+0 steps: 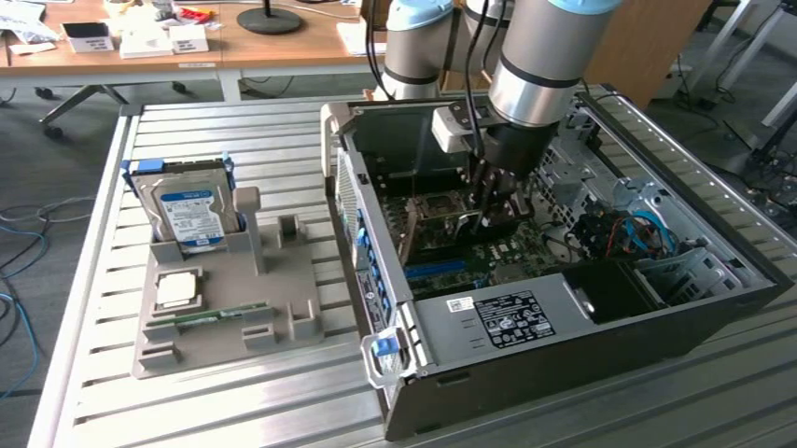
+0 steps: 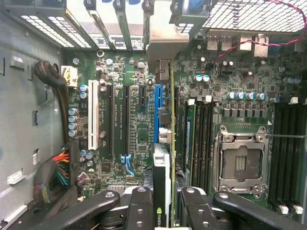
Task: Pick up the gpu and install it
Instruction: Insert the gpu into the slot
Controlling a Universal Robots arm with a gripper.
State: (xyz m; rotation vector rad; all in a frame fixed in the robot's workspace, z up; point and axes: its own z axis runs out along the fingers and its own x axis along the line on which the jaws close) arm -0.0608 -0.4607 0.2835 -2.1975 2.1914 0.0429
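One slatted metal bench [image 1: 187,411] carries everything listed here.

1. Computer case [image 1: 561,373]: at the exterior view's right, lying with its side panel off and its interior facing up.
2. Power supply [image 1: 505,317]: a light grey box with a dark label, at the near end of the case.
3. Grey holder [image 1: 293,299]: on the bench at the exterior view's left, near the case.
4. Memory stick [image 1: 212,315]: narrow and green, lying flat in the holder's near part.
5. Hard drive [image 1: 193,210]: silver with a blue-white label, standing on edge in the holder's far part.
6. Gripper [image 2: 166,194]: lowered into the case over the motherboard [image 2: 139,129]. It is closed narrow, with its black fingers [image 2: 139,206] pressed to both faces of the gpu.
7. Gpu [image 2: 162,177]: held on edge, running lengthwise just beside the blue slot [image 2: 156,112]. It sits between that slot and the processor socket [image 2: 241,163]. Whether its edge is seated cannot be told.
8. Wooden desk [image 1: 149,56]: beyond the bench, holding small boxes.
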